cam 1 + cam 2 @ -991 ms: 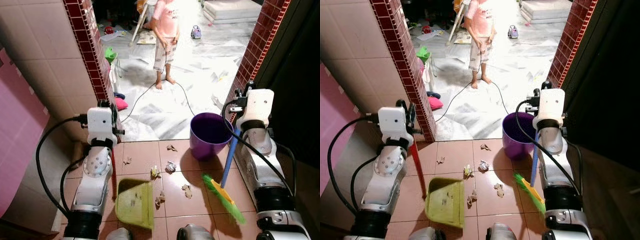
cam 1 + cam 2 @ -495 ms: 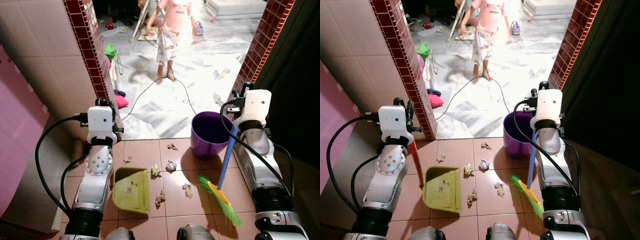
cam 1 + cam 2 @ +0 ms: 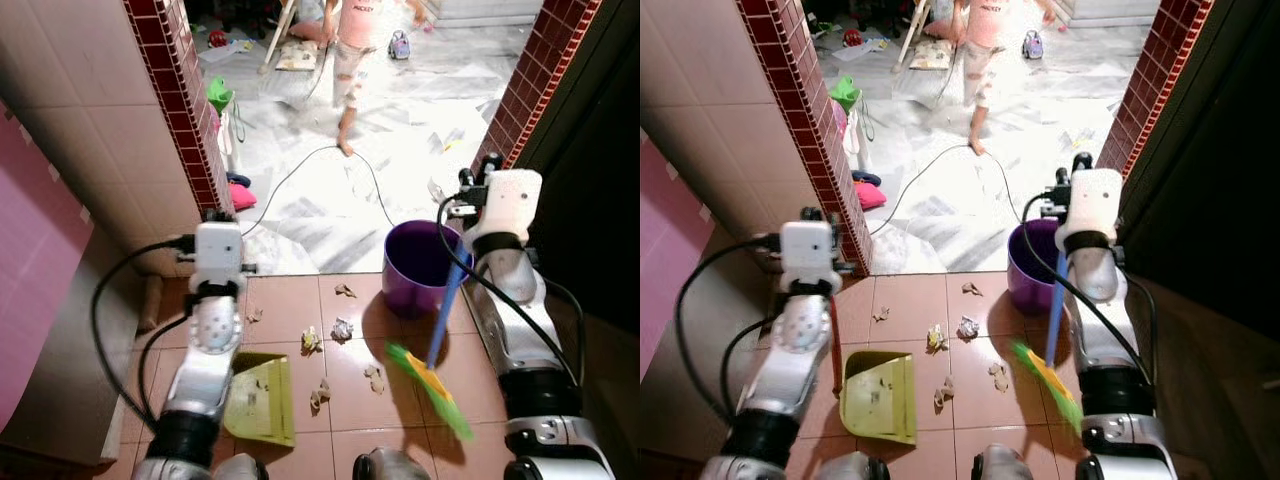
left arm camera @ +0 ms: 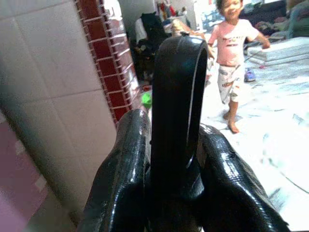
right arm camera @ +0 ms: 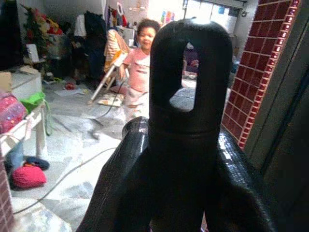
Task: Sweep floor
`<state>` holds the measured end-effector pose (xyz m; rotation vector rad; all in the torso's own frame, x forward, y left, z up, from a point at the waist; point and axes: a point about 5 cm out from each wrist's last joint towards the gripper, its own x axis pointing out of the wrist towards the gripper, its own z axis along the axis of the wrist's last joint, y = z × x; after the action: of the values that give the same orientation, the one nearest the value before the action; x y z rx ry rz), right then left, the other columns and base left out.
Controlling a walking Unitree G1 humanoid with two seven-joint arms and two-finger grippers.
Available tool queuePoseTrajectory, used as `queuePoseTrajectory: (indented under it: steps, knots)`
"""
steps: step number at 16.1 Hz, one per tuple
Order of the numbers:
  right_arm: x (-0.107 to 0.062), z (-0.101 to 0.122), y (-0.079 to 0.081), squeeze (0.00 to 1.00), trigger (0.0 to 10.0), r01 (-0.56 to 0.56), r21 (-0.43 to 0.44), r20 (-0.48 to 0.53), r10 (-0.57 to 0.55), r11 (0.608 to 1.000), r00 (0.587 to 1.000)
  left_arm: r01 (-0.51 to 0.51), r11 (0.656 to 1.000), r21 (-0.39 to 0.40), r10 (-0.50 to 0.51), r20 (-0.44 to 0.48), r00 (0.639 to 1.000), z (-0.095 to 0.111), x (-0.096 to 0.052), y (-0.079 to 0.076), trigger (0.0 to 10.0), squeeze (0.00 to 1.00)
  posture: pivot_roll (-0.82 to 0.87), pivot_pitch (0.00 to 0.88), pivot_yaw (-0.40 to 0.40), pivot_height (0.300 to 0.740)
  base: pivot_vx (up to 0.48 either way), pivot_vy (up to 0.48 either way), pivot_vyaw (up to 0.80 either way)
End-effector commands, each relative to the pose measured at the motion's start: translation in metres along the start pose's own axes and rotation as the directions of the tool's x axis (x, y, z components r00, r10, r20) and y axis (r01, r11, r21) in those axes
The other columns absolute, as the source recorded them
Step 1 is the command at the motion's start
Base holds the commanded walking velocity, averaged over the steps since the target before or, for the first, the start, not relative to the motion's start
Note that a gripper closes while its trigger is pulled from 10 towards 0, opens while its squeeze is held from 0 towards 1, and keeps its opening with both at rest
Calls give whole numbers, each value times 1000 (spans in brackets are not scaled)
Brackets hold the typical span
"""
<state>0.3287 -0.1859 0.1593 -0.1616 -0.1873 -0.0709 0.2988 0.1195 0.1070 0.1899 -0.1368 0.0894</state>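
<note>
Here, both tools are gripped by the ends of their long handles.
The right pincer (image 5: 183, 159) pinches the top of the broom (image 3: 437, 330); its bristles sit on the red tiles near the purple bucket (image 3: 420, 265). The left pincer (image 4: 174, 169) pinches the handle of the dustpan (image 3: 262, 398), which lies flat beside the paper scraps (image 3: 342, 330). Both tools look light and stiff, the bristles soft. Held so high, they probably swing easily. I can read "MICKEY" on the child's shirt.
</note>
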Motion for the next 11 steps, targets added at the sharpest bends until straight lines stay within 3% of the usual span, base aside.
queuePoseTrajectory:
  steps: [1, 2, 5, 11]
  knots:
    - [6, 21, 3, 0, 10000, -10, 3, 82, 10, 1000, 997, 1, 1000, 7, -2, 81, 997, 14, 6, -5, 10000, 0, -165, 0, 12, 740, 0, 0, 0]
    - [8, 22, 8, 0, 10000, -16, 10, 85, 15, 1000, 996, 37, 999, -19, -35, 70, 997, 12, 9, -19, 10000, 0, -171, 0, 14, 740, 0, 0, 0]
    - [7, 22, 15, 0, 10000, -34, 43, 76, 31, 998, 997, 60, 995, -77, -60, 3, 998, 1, 10, -33, 10000, 0, -185, 0, 19, 740, 0, 0, 0]
    - [8, 16, 11, 0, 10000, -9, 142, 12, 8, 990, 1000, 53, 995, -89, -58, -56, 997, -13, 12, -37, 10000, 0, -197, 0, 18, 740, 0, 0, 0]
